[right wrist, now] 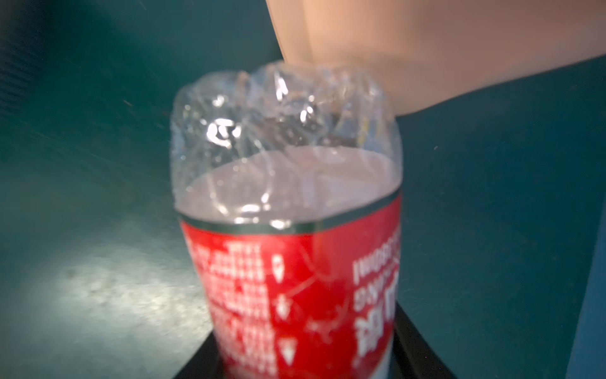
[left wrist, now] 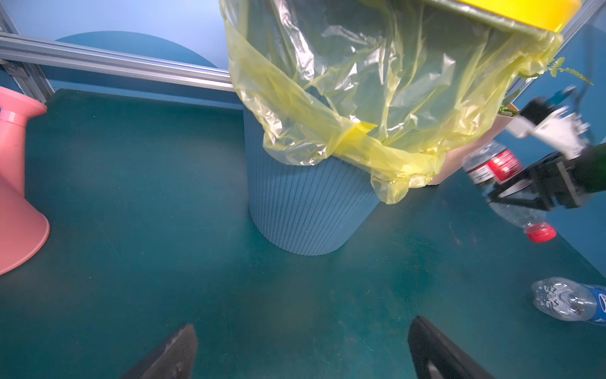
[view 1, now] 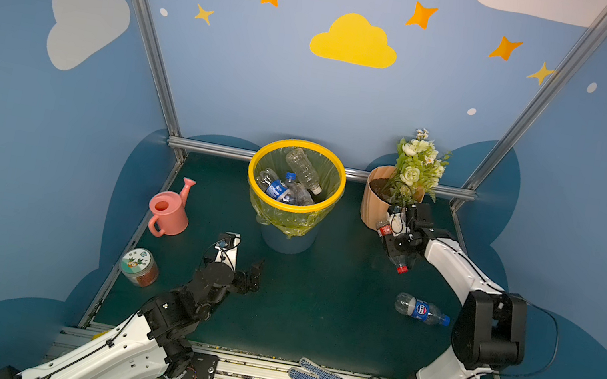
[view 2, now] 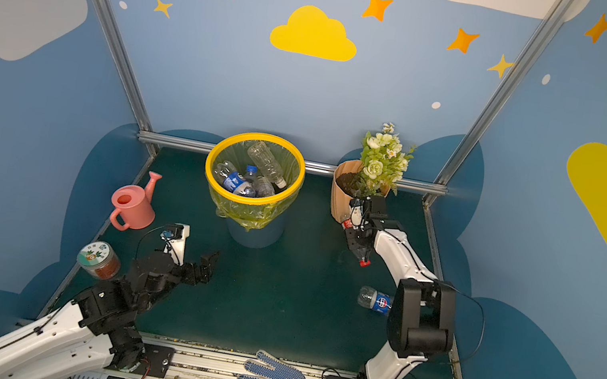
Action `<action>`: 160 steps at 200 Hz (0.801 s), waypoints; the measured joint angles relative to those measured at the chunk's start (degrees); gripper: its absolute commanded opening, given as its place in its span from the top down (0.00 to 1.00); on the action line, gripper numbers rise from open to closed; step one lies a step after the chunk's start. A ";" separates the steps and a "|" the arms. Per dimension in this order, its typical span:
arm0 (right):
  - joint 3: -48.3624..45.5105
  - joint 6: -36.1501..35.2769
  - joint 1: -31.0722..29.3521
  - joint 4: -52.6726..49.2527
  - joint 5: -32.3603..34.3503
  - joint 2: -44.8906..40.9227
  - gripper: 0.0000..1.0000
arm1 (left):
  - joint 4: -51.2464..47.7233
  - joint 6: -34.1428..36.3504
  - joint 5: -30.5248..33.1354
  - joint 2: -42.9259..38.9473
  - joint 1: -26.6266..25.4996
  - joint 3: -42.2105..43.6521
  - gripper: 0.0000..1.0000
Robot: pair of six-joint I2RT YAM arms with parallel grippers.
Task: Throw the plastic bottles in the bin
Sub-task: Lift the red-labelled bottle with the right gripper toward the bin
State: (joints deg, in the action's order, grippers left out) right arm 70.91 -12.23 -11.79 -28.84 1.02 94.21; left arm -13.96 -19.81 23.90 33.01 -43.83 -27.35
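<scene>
Red-label bottle [right wrist: 295,262] sits clamped neck-down in our right gripper [left wrist: 505,193], flowerpot [view 1: 368,206] just beside. We'd lift high, then swing to the bin [view 1: 292,207], well apart toward our wide-open left gripper [left wrist: 305,331], releasing only above its rim.

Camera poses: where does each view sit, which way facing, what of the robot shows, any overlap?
Top views: high over the table's front edge, looking down toward the back wall; left end effector, right end effector and the bin show.
Left wrist: low over the table, facing the bin's side; own fingertips, plus right end effector.
Right wrist: faces the gripped red-label bottle and flowerpot; own fingers barely show.
Shared: top and left wrist views show that bottle.
</scene>
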 measured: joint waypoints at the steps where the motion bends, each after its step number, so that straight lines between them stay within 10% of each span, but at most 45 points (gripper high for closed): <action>1: -0.11 0.07 0.00 0.11 -0.17 -0.24 0.49 | 0.00 -0.02 0.00 -0.04 0.00 0.00 0.00; 88: -12.02 16.59 2.89 17.57 -24.57 -27.04 0.51 | -0.04 -0.61 0.20 -1.86 0.00 0.00 0.00; 160: -6.95 33.09 3.41 34.99 -27.04 -38.49 0.50 | -0.04 -2.12 2.43 -8.37 0.11 3.02 0.00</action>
State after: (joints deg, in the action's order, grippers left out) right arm 63.96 20.86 -8.38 6.15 -26.02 55.72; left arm -14.00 -21.93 26.33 24.64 -43.72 -24.34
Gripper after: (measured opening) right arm 0.498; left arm 0.998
